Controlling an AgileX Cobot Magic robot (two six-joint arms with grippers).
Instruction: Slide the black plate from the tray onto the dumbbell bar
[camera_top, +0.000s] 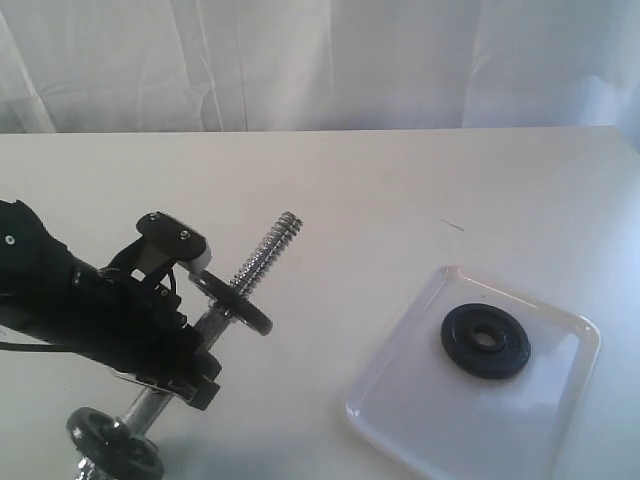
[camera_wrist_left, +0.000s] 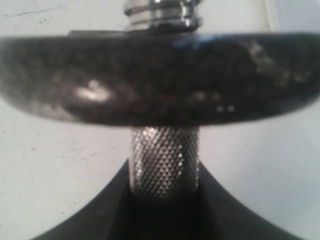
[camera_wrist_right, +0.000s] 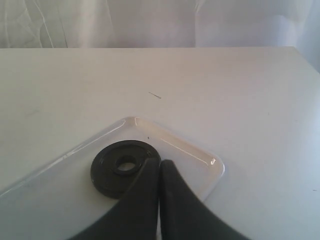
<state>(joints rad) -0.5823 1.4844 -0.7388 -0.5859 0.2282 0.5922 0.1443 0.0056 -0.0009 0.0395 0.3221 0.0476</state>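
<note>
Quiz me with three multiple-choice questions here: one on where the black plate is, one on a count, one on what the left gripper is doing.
1. Where is the black plate?
A) flat in the tray
B) on the dumbbell bar
C) leaning outside the tray's rim

2. How many discs lie in the tray?
A) none
B) one
C) three

3. The left gripper is:
A) hanging open
B) pinching the tray
C) clamped on the bar's knurled middle

Answers: 1 A, it lies inside the rim; 2 B, a single disc shows there; 3 C, knurled steel sits between its fingers.
</note>
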